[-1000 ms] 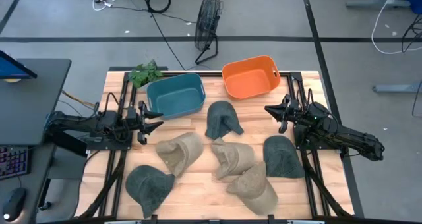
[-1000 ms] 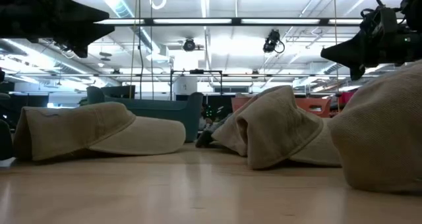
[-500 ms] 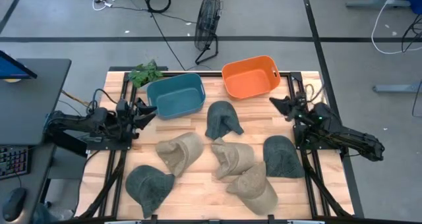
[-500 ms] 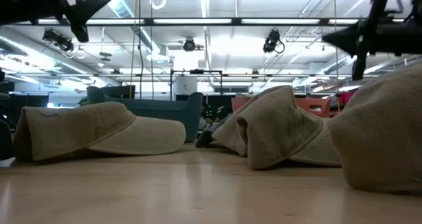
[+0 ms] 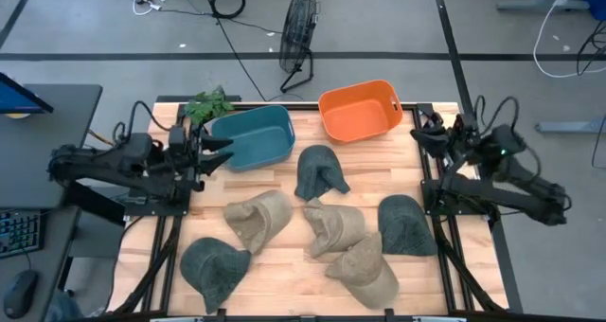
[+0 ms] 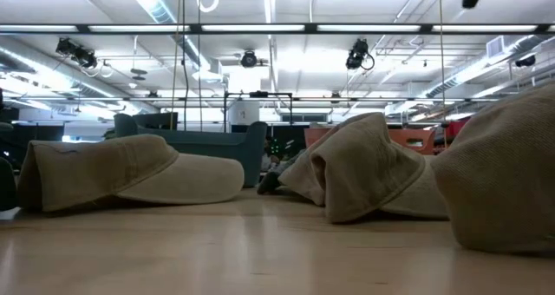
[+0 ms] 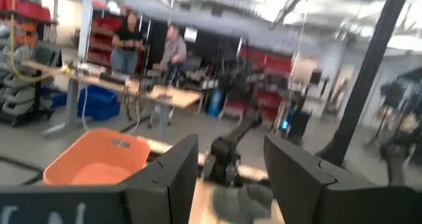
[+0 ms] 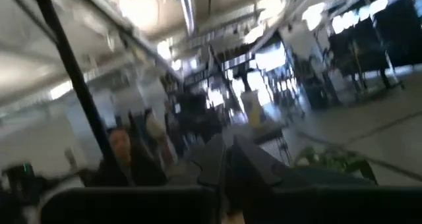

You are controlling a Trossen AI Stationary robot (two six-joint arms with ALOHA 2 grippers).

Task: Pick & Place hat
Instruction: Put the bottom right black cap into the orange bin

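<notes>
From above, we take the teal bin (image 5: 252, 137) as our landmark. The orange bin (image 5: 359, 110) stands just beside it on the right, both at the table's (image 5: 284, 256) far edge, presumably so each colour of hat has its own place to go. Six hats lie loose on the wood on the near side of the teal bin, none in either bin, so we judge the sorting has not started. A dark green hat (image 5: 318, 171) sits nearest it, then a tan hat (image 5: 257, 218) and a second tan hat (image 5: 333, 228), with another dark green hat (image 5: 216, 268) at the near left corner. The left gripper (image 5: 214, 150) hangs just off the teal bin's left wall, its fingers spread and carrying nothing. The right gripper (image 5: 423, 135) sits well apart, beyond the orange bin at the table's right edge, also empty; from here we cannot tell how its fingers stand.

From table height, the teal bin (image 6: 204, 144) shows behind a tan hat (image 6: 130, 172) resting brim-down, and more tan hats (image 6: 373, 169) crowd the right. No gripper reaches down among them.

In the left wrist view, the left arm's fingers (image 7: 168, 178) stand parted, with the orange bin (image 7: 99, 159) and a dark hat (image 7: 244, 201) beyond them; people stand in the room behind.

In the right wrist view, that arm's fingers (image 8: 247, 161) look pressed close together on nothing. We see mostly ceiling and room, so this arm seems lifted away from the hats.
</notes>
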